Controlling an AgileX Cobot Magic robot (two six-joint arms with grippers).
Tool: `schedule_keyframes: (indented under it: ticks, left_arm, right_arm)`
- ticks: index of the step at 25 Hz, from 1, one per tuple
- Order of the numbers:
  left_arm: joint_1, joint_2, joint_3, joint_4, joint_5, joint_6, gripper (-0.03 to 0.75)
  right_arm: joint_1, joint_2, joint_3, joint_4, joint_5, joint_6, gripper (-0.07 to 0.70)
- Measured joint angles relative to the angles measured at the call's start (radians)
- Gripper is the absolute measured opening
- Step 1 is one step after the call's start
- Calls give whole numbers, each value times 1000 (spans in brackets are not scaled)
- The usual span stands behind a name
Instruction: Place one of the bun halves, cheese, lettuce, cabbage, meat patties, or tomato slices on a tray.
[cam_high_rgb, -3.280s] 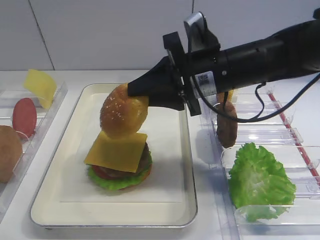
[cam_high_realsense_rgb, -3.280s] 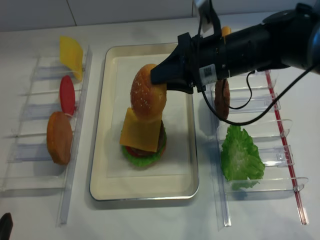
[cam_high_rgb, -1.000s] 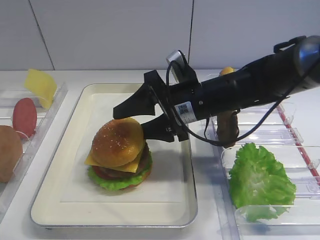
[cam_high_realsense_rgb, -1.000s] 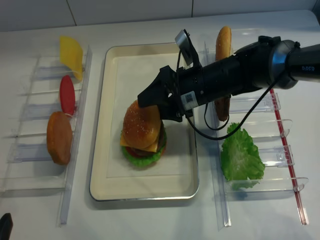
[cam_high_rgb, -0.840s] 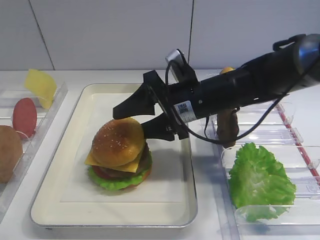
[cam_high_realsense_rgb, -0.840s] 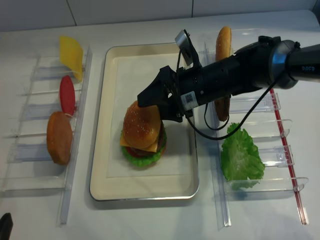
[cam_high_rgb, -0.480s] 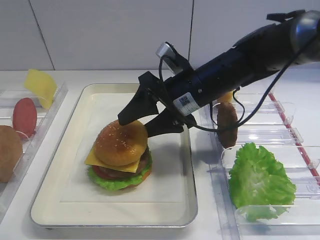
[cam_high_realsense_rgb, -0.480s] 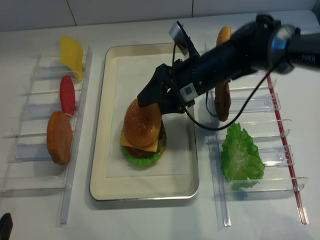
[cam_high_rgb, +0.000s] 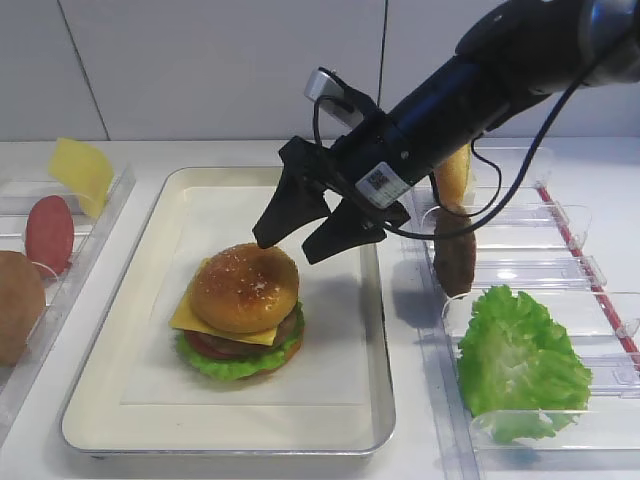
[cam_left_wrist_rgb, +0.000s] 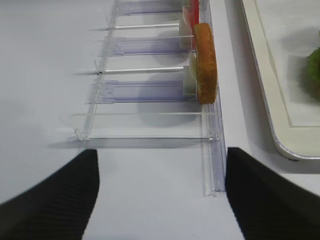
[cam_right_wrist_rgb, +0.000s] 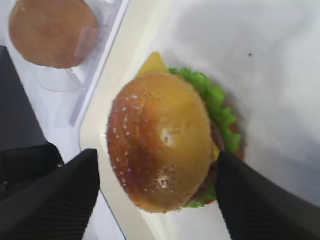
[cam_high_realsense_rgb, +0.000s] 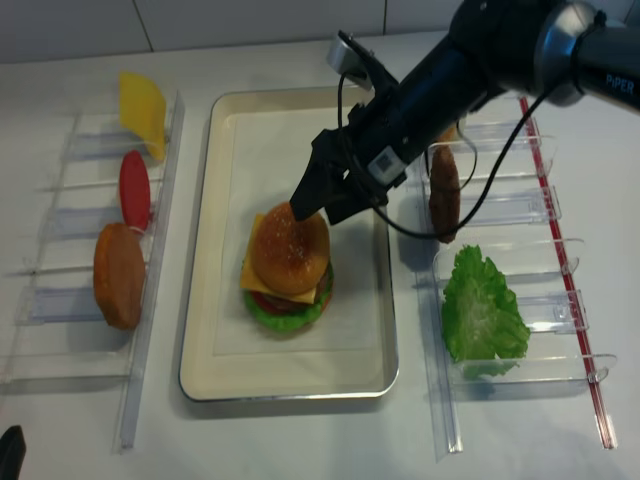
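Tray (cam_high_rgb: 150, 290) first: we see the silver-rimmed tray with its white paper liner in the middle of the white table (cam_high_rgb: 200, 155), flanked by clear plastic bins (cam_high_realsense_rgb: 75, 250) on the left and clear bins on the right (cam_high_realsense_rgb: 520, 290). On the liner stands a stacked burger, and the sesame bun top (cam_high_rgb: 245, 288) sits on its summit, resting on a yellow cheese slice (cam_high_rgb: 195, 318), over a dark patty, a tomato slice and a ruffled green lettuce leaf (cam_high_rgb: 215, 362) on a bottom bun. We make out the patty and tomato only as thin edges under the cheese.

Our right gripper (cam_high_rgb: 305, 232) hangs above and just behind the bun top, its black fingers (cam_right_wrist_rgb: 60, 200) spread wide apart on either side and touching nothing; the wrist view shows the bun lying free between them. Our left gripper (cam_left_wrist_rgb: 160, 195) hovers well above bare table near the left bins, its two fingers also standing apart with nothing between them.

In the right bins we see a large loose lettuce leaf (cam_high_rgb: 520, 365), a brown patty (cam_high_rgb: 455, 250) standing on edge, and a bun piece behind it. In the left bins stand a seedless bun half (cam_high_realsense_rgb: 118, 275), a red tomato slice (cam_high_realsense_rgb: 134, 190) and a yellow cheese slice (cam_high_realsense_rgb: 143, 112).
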Motion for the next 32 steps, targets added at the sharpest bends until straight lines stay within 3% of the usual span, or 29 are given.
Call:
schedule_keyframes:
  ticks: [5, 10, 20, 26, 28, 32]
  left_arm:
    - [0, 0, 0, 0, 0, 0, 510]
    - [0, 0, 0, 0, 0, 0, 510]
    - [2, 0, 0, 0, 0, 0, 510]
    - [2, 0, 0, 0, 0, 0, 510]
    - [2, 0, 0, 0, 0, 0, 510]
    - [2, 0, 0, 0, 0, 0, 510]
  right_arm:
    - [0, 0, -43, -72, 10, 57, 506]
    - [0, 2, -96, -140, 69, 93, 506]
    - [0, -38, -412, -717, 117, 400, 505]
    - [0, -137, -448, -1116, 133, 554, 505]
    - [0, -175, -448, -1179, 135, 595, 505]
    - [0, -293, -386, -1158, 135, 607, 505]
